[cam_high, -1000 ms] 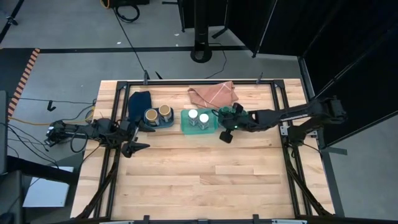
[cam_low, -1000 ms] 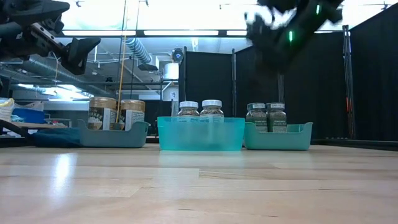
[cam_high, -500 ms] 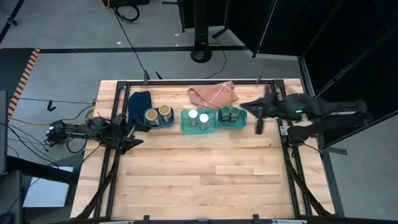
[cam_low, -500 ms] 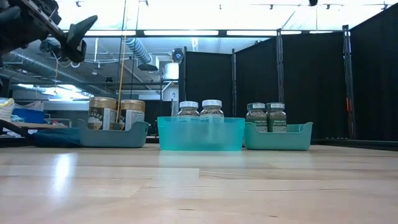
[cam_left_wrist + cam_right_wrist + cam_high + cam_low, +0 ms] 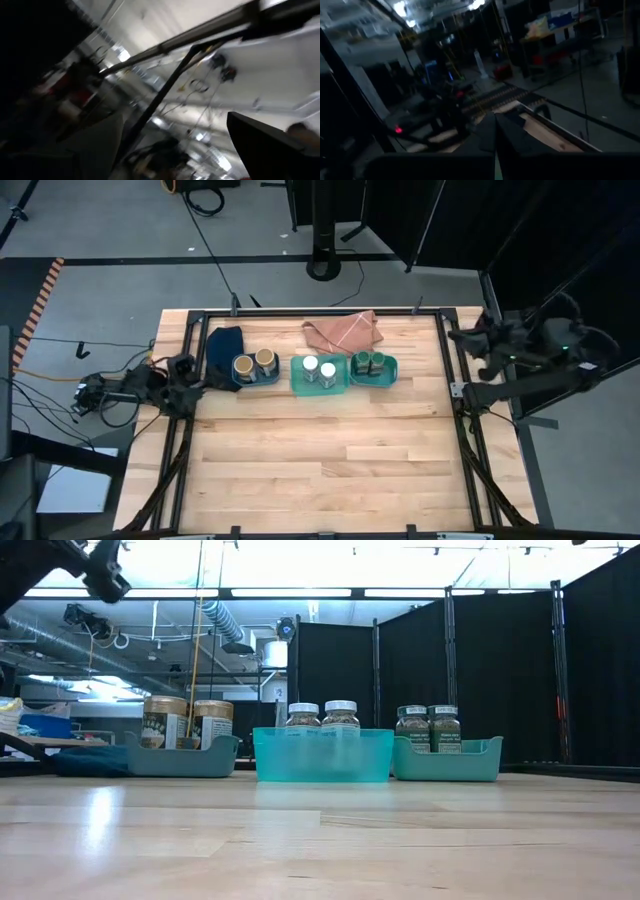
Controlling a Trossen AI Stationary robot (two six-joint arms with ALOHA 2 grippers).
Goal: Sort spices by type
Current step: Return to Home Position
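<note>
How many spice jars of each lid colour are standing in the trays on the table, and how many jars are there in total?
Tan-lidded jars: 2
White-lidded jars: 2
Green-lidded jars: 2
Total: 6 jars

The high camera hung above the table [image 5: 320, 470] and looked straight down, from far enough to take in the whole top and the floor around it. The low camera sat at table-top height, close over the bare front boards. It faced level across them to the three trays [image 5: 320, 755] in the far row and the room behind. Those trays and their jars [image 5: 322, 716] showed in both views. The camera on the left arm [image 5: 130, 390] pointed steeply up at blurred ceiling fittings. The one on the right arm [image 5: 540, 375] faced out into the dim room.
</note>
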